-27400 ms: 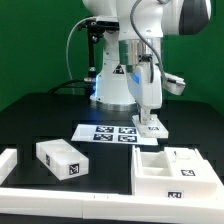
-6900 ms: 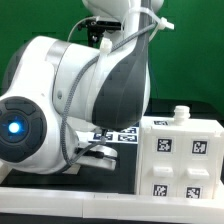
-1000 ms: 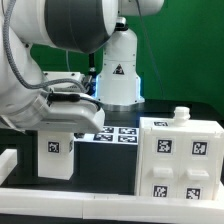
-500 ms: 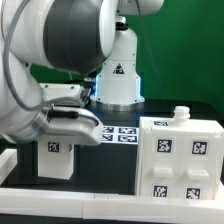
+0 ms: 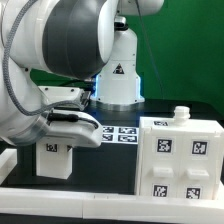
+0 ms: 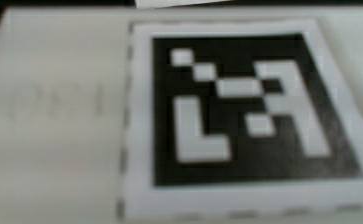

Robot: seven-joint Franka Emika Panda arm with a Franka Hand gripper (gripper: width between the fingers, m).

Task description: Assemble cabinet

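The cabinet [image 5: 180,160], a large white box with several square marker tags on its facing side and a small white knob [image 5: 180,113] on top, stands at the exterior view's right. A white drawer block [image 5: 53,157] with two tags showing stands upright at the left, directly under my arm's white hand [image 5: 72,127]. The hand hides my gripper's fingers, so their grip cannot be seen. The wrist view shows only a blurred close-up of a black-and-white tag [image 6: 228,100] on a white surface; no fingers show there.
My arm's bulky white links [image 5: 60,50] fill the exterior view's upper left. The marker board [image 5: 118,135] lies between the block and the robot's base. A long white rail [image 5: 70,200] runs along the front, with a white piece [image 5: 5,160] at the far left.
The arm's hand has moved far toward the exterior view's left and a little lower, and the drawblock under it now stands upright. The cabinet has not moved.
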